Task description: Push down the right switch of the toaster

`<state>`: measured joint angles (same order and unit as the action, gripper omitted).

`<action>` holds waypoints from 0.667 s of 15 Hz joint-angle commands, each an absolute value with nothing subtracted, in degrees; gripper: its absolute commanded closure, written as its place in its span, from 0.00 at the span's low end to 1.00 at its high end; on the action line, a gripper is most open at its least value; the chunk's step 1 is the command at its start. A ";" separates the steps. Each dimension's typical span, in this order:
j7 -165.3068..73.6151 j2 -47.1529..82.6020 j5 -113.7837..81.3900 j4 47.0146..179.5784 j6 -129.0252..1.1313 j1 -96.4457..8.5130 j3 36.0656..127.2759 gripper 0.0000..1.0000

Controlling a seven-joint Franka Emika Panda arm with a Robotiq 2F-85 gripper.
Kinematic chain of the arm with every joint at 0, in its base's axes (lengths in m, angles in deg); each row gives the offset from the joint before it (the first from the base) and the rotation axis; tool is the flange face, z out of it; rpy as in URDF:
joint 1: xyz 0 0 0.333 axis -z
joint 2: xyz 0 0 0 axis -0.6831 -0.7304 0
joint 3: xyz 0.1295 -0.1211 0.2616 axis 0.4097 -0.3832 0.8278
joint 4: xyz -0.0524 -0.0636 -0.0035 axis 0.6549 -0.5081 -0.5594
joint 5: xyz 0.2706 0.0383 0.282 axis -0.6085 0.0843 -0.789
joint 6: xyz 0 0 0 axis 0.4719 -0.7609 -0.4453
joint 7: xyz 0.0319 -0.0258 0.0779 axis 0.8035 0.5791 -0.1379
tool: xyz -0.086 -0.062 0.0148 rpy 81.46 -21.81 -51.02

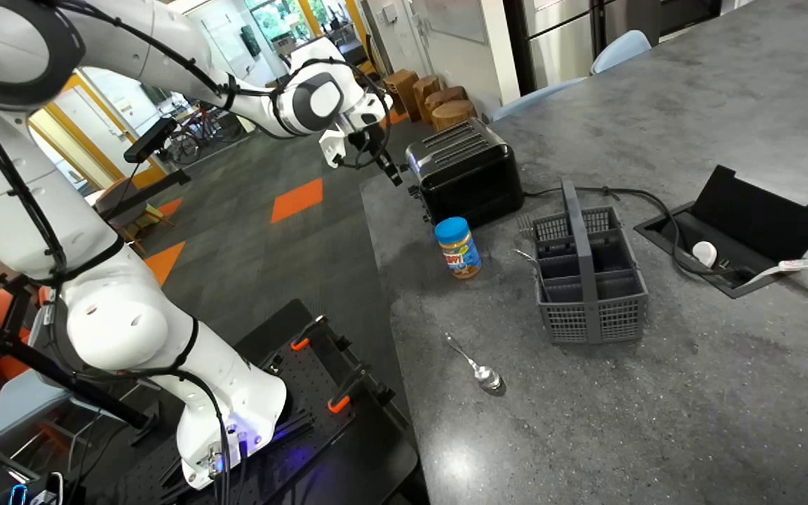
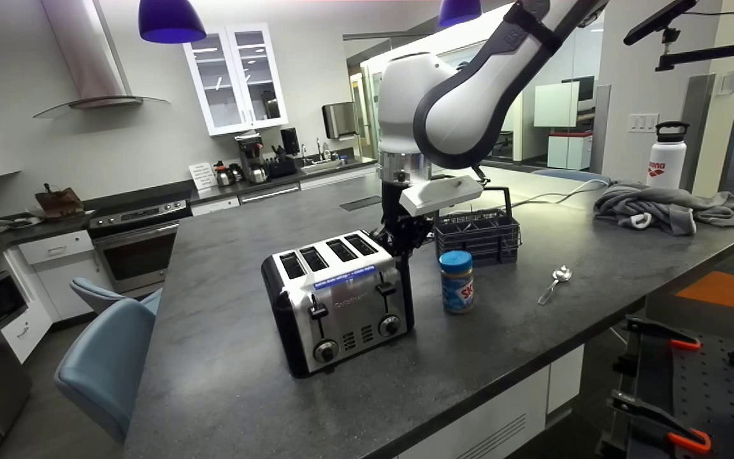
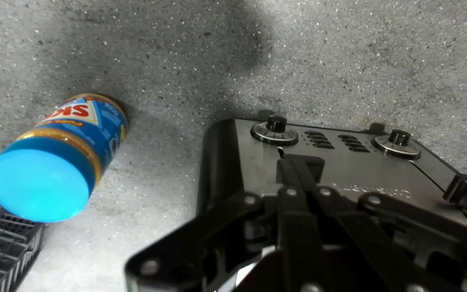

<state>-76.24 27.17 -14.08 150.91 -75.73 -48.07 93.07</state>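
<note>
Nearest the wrist camera is the hand (image 3: 296,162), its black fingers (image 3: 293,202) drawn together side by side, narrow. In that view their tips overlap the right lever (image 3: 318,164) of the toaster (image 2: 349,312); whether they touch it I cannot tell. The toaster stands on the table (image 1: 656,421) near its edge, steel in front and black at the ends, with four slots (image 2: 313,258) along its top. Each lever, the left lever (image 2: 318,310) included, sits above its own knob (image 2: 390,326) with bare steel between. In an exterior view the arm (image 1: 130,326) is stretched out and the hand points downward at the lever side of the toaster.

Near the toaster's right end, apart from it, a jar (image 2: 458,292) with a blue lid (image 2: 455,260) stands upright. Close to the jar is the grey basket (image 1: 565,322), also upright, split into compartments under its handle (image 1: 581,238); cutlery (image 1: 530,259) leans out on the side toward the jar. A spoon (image 1: 480,368) lies well apart from the toaster, its bowl end farther from the jar. From the toaster a black cord (image 1: 646,195) runs past the basket to a case (image 1: 726,286) in the table with its flap (image 1: 758,217) raised, where a round white thing (image 1: 704,252) also sits. In an exterior view a grey cloth (image 2: 666,207) lies crumpled on the table, a white bottle (image 2: 666,156) standing behind it
</note>
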 commanded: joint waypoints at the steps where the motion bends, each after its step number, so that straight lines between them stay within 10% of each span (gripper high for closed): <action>1: -79.85 24.97 -11.12 149.08 -76.63 -50.32 90.74 1.00; 10: -79.85 21.23 -10.60 146.99 -78.97 -53.04 88.74 1.00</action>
<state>-77.80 22.92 -12.31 148.48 -77.46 -51.40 90.30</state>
